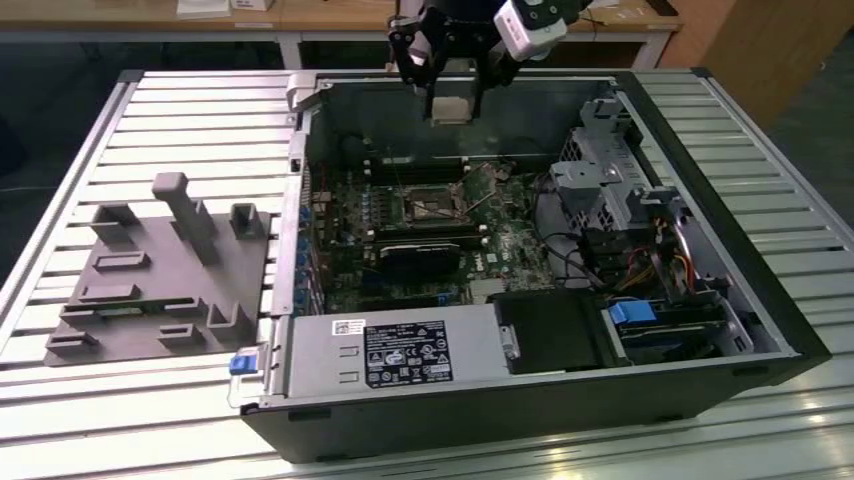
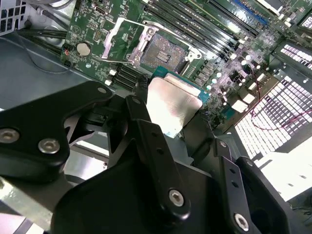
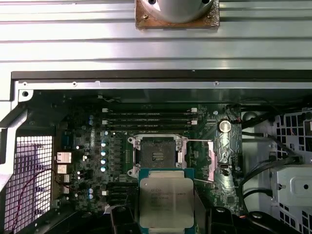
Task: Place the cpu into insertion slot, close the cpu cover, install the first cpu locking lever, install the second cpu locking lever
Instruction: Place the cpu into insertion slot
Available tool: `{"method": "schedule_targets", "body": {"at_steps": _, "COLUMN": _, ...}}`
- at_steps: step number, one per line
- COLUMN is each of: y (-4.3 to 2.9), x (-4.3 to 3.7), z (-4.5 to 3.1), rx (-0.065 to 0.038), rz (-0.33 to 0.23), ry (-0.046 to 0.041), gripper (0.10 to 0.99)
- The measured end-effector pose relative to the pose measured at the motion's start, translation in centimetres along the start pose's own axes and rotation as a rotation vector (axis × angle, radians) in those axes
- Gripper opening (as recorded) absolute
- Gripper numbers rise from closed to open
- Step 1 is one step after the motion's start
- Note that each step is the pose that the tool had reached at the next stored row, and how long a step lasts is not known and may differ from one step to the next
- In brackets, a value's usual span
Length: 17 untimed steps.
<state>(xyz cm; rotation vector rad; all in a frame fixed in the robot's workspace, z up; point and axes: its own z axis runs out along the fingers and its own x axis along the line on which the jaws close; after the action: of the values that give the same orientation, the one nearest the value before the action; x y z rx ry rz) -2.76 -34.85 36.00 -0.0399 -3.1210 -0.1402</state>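
Black pincer (image 1: 455, 92) clenched on small flat square silver-tan cpu (image 3: 166, 202), up high over open black metal computer case (image 1: 534, 415), well above small square dark insertion slot (image 3: 157, 156) on green board, thin silver-grey cpu cover (image 3: 216, 156) flipped open beside slot, case on ribbed grey metal tabletop (image 1: 174, 110)

silver-topped cpu (image 3: 165, 202) aloft, insertion slot (image 3: 157, 156) empty, cpu cover (image 2: 112, 37) swung open

Clear air from jaws down to insertion slot (image 3: 157, 155), socket bare. Beside it, cpu cover (image 3: 216, 157) flipped open. Just past socket, memory slots (image 3: 146, 118). Near jaws, case wall (image 1: 380, 120); off to side, cables (image 3: 265, 146).
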Motion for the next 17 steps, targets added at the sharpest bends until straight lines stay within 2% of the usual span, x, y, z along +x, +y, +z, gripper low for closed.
{"method": "schedule_targets", "body": {"at_steps": 5, "y": -0.08, "x": 0.05, "z": 0.87, "rx": 0.0, "rz": 0.0, "ry": -0.0027, "gripper": 0.537}}
{"method": "schedule_targets", "body": {"at_steps": 17, "y": -0.28, "x": 0.31, "z": 3.03, "rx": 0.001, "rz": 0.0, "ry": -0.003, "gripper": 0.537}}
